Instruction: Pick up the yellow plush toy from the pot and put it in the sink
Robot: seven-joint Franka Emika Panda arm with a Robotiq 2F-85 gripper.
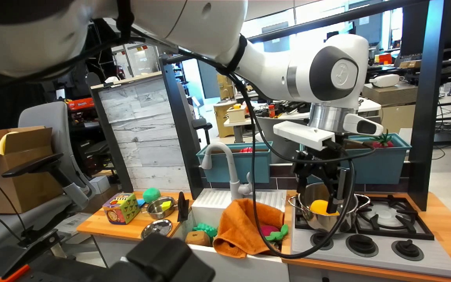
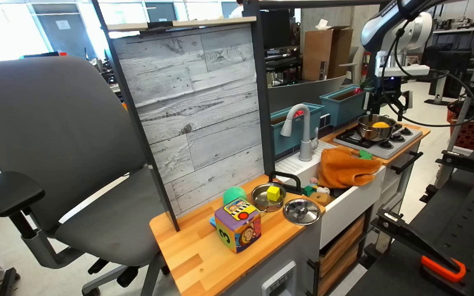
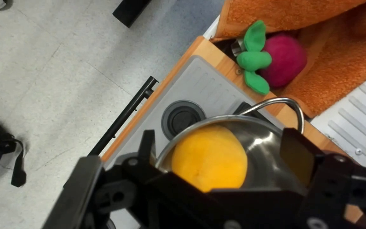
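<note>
The gripper point(image 3: 222, 146) points down at the pot point(image 1: 323, 222), with its two fingers point(image 3: 299, 156) spread wide apart and holding nothing. The yellow plush toy point(image 3: 208, 156) is in the pot, and in the wrist view it shows in the gap between the fingers, closer to one of them, with some space on each side. One fingertip shows over the pot's inside; the other is by the rim, and I can't tell if it is just inside or just outside. Under the fingers, the shiny steel pot stands on the grey stove point(image 1: 385, 243). A round black knob point(image 3: 184, 118) is near the fingertip by the rim. Near the other fingertip, the pot's loop handle point(image 3: 282, 100) sticks out. Farther from the fingers, past that handle, a dark pink plush vegetable point(image 3: 284, 60) with green leaves lies next to an orange towel point(image 1: 245, 227). The towel hangs over the front edge of the sink point(image 2: 350, 209), which is off to one side of the fingers, next to the stove. A pale grey faucet point(image 1: 233, 178) stands at the back of the sink, also away from the fingers. In an exterior view, a teal planter box point(image 1: 382, 168) shows behind the fingers. Far from the fingers, at the other end of the wooden counter point(image 2: 196, 255), are a picture cube point(image 2: 238, 224), a green ball point(image 2: 233, 193), a shiny lid point(image 2: 302, 211), and a small pan point(image 2: 260, 198) with a yellow block point(image 2: 273, 193) in it.
</note>
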